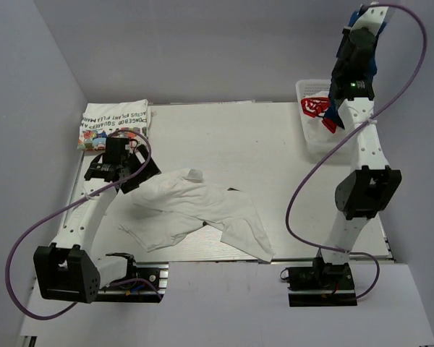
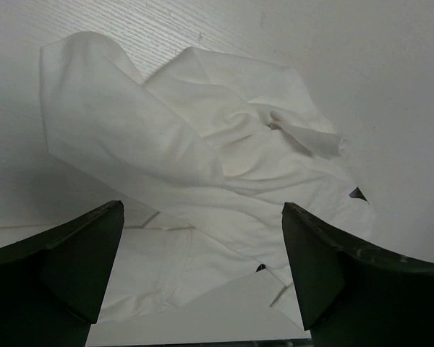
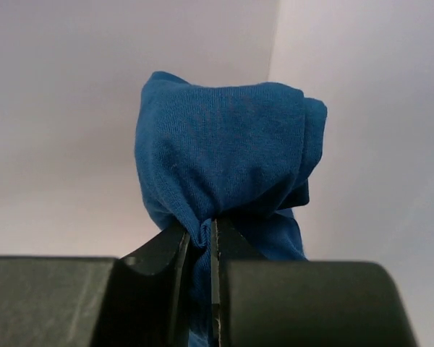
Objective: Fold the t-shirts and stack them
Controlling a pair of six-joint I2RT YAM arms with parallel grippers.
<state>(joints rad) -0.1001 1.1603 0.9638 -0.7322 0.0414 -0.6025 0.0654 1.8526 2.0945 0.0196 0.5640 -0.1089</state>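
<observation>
Your right pincer [image 3: 200,241] is clamped on the navy blue tee [image 3: 224,159], aloft near the basket [image 1: 301,90]; your left pincer [image 2: 201,213] hangs wide apart over the crumpled plain white tee [image 2: 202,144] on the tabletop [image 1: 246,130].

The worktop [image 1: 231,137] carries a crumpled white t-shirt [image 1: 195,210] at seven o'clock, a folded printed t-shirt [image 1: 112,123] at ten, and a basket [image 1: 312,141] at two.
</observation>
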